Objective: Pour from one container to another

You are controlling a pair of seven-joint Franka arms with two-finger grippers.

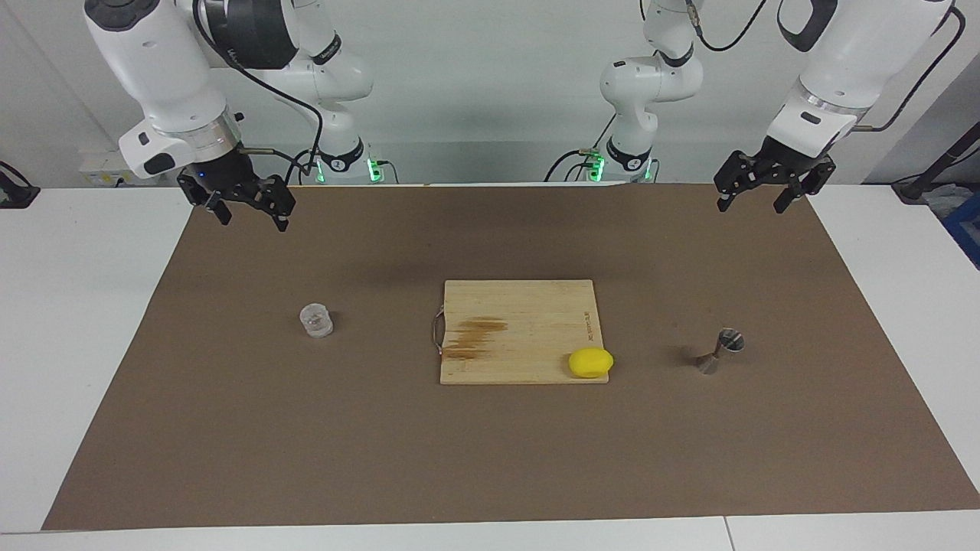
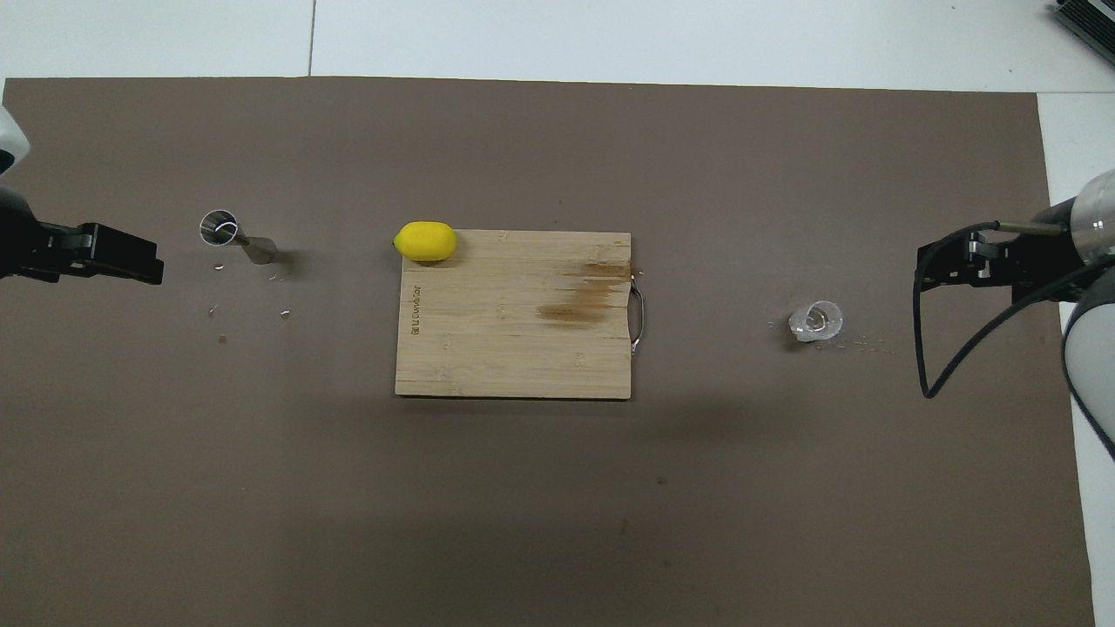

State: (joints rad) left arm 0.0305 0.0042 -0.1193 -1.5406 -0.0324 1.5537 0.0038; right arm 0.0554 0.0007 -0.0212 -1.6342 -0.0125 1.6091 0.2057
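Note:
The small clear cup (image 1: 315,321) stands upright on the brown mat toward the right arm's end; it also shows in the overhead view (image 2: 816,321). The steel hourglass jigger (image 1: 720,350) stands upright on the mat toward the left arm's end, and shows in the overhead view (image 2: 228,232). My right gripper (image 1: 251,216) hangs open and empty over the mat's edge at the right arm's end, apart from the cup. My left gripper (image 1: 752,203) hangs open and empty over the mat's edge at the left arm's end, apart from the jigger. Both show in the overhead view, right (image 2: 936,270) and left (image 2: 131,255).
A wooden cutting board (image 1: 521,314) with a brown stain and a metal handle lies mid-table. A yellow lemon-like lump (image 1: 589,362) sits on the board's corner toward the jigger. Small specks lie on the mat (image 2: 523,488) near the cup and the jigger.

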